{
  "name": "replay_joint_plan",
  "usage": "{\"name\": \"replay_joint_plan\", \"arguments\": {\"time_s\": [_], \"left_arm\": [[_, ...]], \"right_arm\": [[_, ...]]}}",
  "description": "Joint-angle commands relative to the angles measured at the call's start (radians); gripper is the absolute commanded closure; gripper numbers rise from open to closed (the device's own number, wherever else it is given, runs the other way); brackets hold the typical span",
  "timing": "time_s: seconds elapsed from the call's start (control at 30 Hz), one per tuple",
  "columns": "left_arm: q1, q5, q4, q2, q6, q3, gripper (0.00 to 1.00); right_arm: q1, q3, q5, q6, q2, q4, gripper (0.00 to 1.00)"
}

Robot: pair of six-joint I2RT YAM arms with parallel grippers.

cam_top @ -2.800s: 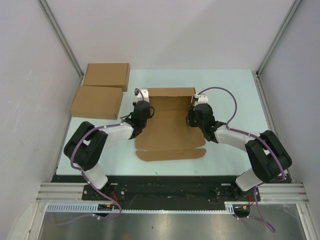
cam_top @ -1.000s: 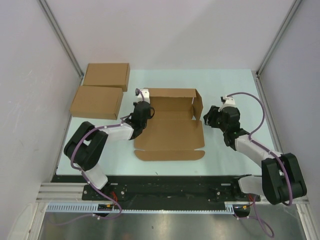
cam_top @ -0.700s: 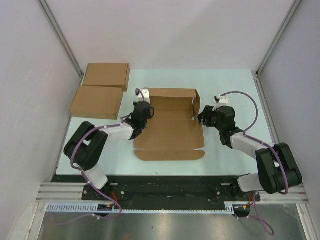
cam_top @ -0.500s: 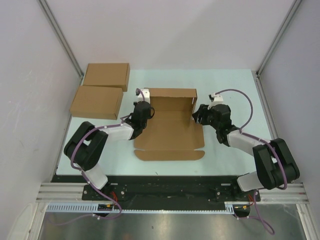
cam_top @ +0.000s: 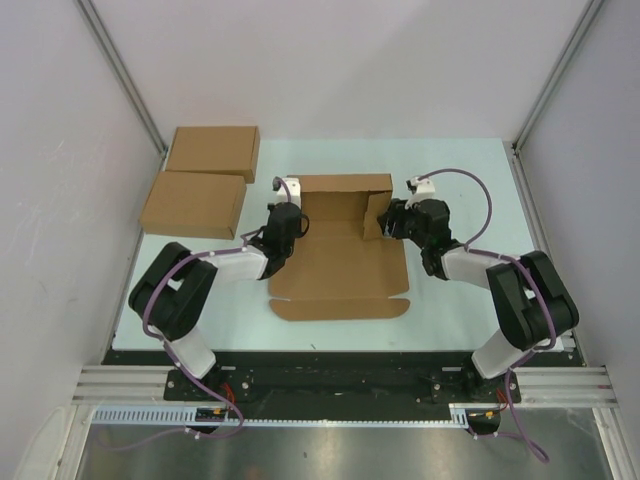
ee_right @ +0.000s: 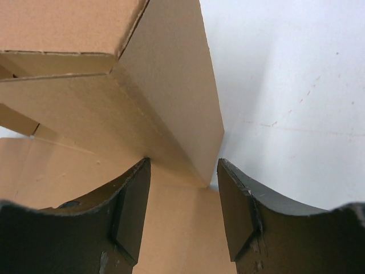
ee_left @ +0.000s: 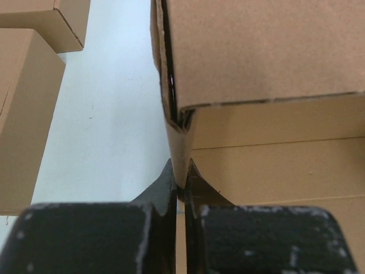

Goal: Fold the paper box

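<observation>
The paper box [cam_top: 340, 262] is set at the middle of the bench [cam_top: 460, 300], its back and side walls raised and its lid panel flat toward the arms. Its left wall is pinched by the left hand [ee_left: 179, 181], while the right wall is straddled by the spread right hand [ee_right: 183, 166]. If the right hand is closed off-centre, that leaning wall could be creased or knocked outward, and the box dragged against the left pinch. The pinch and the finger gap are shown only in the wrist views; the flat lid is shown only from above.
</observation>
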Motion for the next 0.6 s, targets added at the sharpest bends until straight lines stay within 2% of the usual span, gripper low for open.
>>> {"name": "replay_joint_plan", "arguments": {"time_s": [0.0,0.23,0.57], "left_arm": [[-0.012,0.006,0.034,0.008,0.075,-0.003,1.0],[-0.014,0.046,0.033,0.02,0.078,0.002,1.0],[-0.014,0.218,-0.041,0.02,0.101,0.044,1.0]], "right_arm": [[0.007,0.048,0.04,-0.042,0.033,0.143,0.44],[0.044,0.043,0.098,-0.116,0.071,0.244,0.41],[0.041,0.061,0.086,-0.127,0.151,0.356,0.36]]}}
